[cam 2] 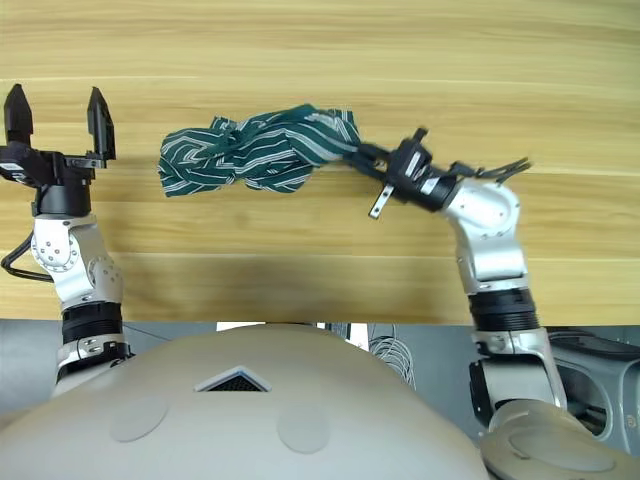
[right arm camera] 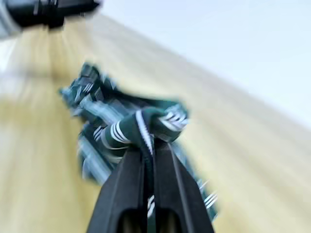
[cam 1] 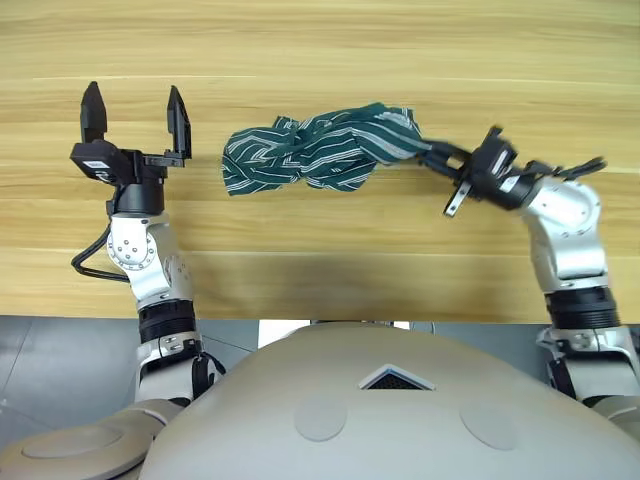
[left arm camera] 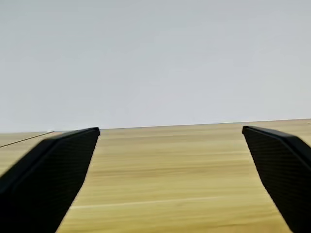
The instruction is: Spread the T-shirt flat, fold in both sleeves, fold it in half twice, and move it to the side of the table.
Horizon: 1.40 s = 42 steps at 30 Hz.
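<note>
Left eye view: crumpled green striped T-shirt (cam 1: 320,150) in middle of wooden table (cam 1: 300,60), pinched at one end by right gripper (cam 1: 428,152). Left gripper (cam 1: 135,100) near its other end, fingers wide apart, holding nothing.

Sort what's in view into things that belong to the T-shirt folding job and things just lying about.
Belongs to the job:
- T-shirt, crumpled on the table
- right hand, shut on one end of it
- left hand, open, apart from it

Just lying about:
- cables below the table's near edge
</note>
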{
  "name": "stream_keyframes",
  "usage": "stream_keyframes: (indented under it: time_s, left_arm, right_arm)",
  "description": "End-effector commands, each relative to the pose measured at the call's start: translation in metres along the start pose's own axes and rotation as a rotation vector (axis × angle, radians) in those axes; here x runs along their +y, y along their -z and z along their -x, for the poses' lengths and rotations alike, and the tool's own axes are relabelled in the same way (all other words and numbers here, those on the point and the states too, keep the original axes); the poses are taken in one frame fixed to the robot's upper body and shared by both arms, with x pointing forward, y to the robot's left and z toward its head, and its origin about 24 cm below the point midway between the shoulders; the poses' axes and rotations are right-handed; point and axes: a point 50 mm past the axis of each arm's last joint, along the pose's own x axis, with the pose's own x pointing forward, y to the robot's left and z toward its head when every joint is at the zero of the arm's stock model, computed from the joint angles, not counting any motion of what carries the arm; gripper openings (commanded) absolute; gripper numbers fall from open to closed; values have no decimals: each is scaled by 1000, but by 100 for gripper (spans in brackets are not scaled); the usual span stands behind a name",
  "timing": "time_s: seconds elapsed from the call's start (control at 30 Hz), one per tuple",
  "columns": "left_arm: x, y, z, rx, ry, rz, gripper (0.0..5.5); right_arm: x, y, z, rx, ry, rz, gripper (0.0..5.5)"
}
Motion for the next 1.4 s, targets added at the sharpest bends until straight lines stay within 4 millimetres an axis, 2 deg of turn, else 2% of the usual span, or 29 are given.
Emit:
stream_keyframes:
  time_s: [0.03, 0.17, 0.37, 0.5, 0.63, 0.7, 0.8, 1.07, 1.13, 1.27, 1.4]
  left_arm:
    - [-2, 14, 4, 41, 82, 1, 540]
    - [-2, 24, 19, 65, 192, 1, 540]
    - [-1, 19, 27, -26, 307, 105, 540]
    - [-1, 13, 24, -105, 348, 161, 540]
    - [-8, 13, 16, -141, 384, 203, 540]
    - [-17, 17, 9, -140, 420, 219, 540]
    - [-31, 22, 1, -129, 481, 239, 540]
    - [-87, 36, -26, -62, 739, 325, 540]
    - [-99, 35, -33, -67, 782, 339, 540]
    - [-122, 36, -43, -74, 833, 357, 540]
    - [-132, 36, -49, -94, 820, 348, 540]
  right_arm:
    - [-18, -24, -4, -15, -14, 57, 1]
    - [-33, -28, -10, 18, 6, 79, 1]
    - [-58, -37, -19, 53, 88, 146, 1]
    - [-92, -66, -26, 84, 136, 316, 1]
    - [-135, -113, -37, 108, 200, 515, 1]
    - [-144, -131, -42, 100, 199, 578, 1]
    - [-148, -140, -48, 107, 173, 634, 1]
    - [-135, -148, -51, 76, 73, 749, 1]
    - [-134, -157, -50, 50, 74, 767, 1]
    - [-137, -188, -48, -14, 109, 820, 1]
    - [-133, -207, -47, -46, 104, 862, 1]
